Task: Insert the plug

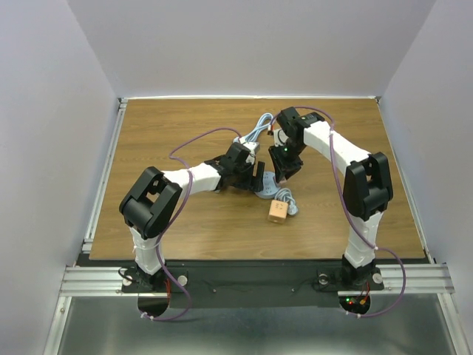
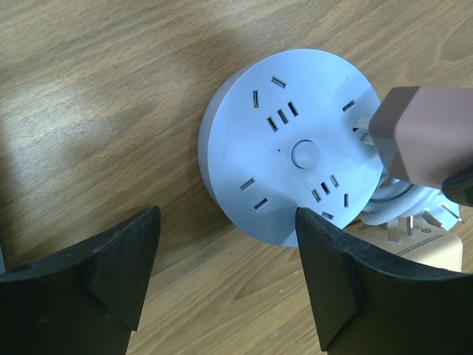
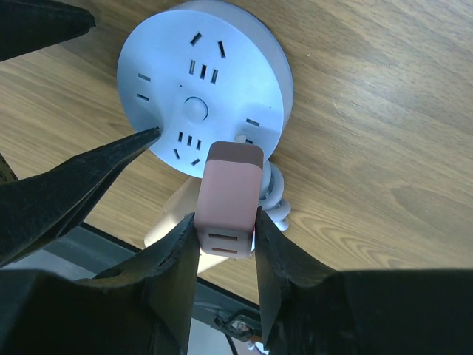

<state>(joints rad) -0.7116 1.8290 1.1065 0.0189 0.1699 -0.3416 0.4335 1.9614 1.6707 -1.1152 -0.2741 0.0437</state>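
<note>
Snugly, plug (image 3: 233, 185) in right claw (image 3: 224, 222), at socket (image 3: 170, 59)

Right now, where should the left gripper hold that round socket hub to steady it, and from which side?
Probably the side wall of the round socket hub, fingers straddling the disc from above, entering over the bare edge opposite the pink plug. It lies flat; plug and coiled cable crowd the other edge. The left gripper is open.
</note>
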